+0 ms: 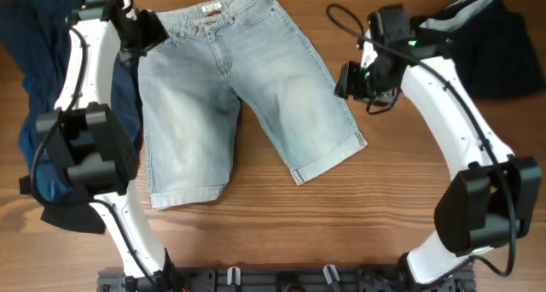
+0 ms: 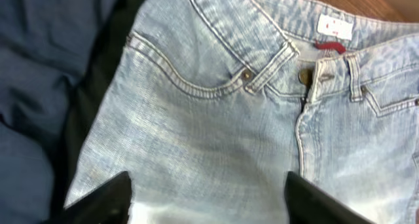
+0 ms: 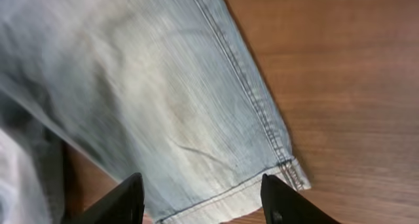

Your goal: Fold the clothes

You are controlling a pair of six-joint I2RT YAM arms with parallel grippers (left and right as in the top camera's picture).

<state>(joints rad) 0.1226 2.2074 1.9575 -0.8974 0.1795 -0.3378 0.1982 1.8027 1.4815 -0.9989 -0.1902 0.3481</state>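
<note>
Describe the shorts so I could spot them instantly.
On the wooden table, look at the middle. The shorts lie flat there, legs spread. They alone are pale faded denim; the navy heap and black garment flanking them are dark.

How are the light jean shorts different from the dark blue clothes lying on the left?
The denim shorts are pale, faded blue; the navy garment is very dark. The denim shorts lie spread flat with both legs apart, while the navy garment is bunched in a heap. The denim shorts sit in the middle of the table; the navy garment is at its left edge. Both are cloth resting on the wooden table.
</note>
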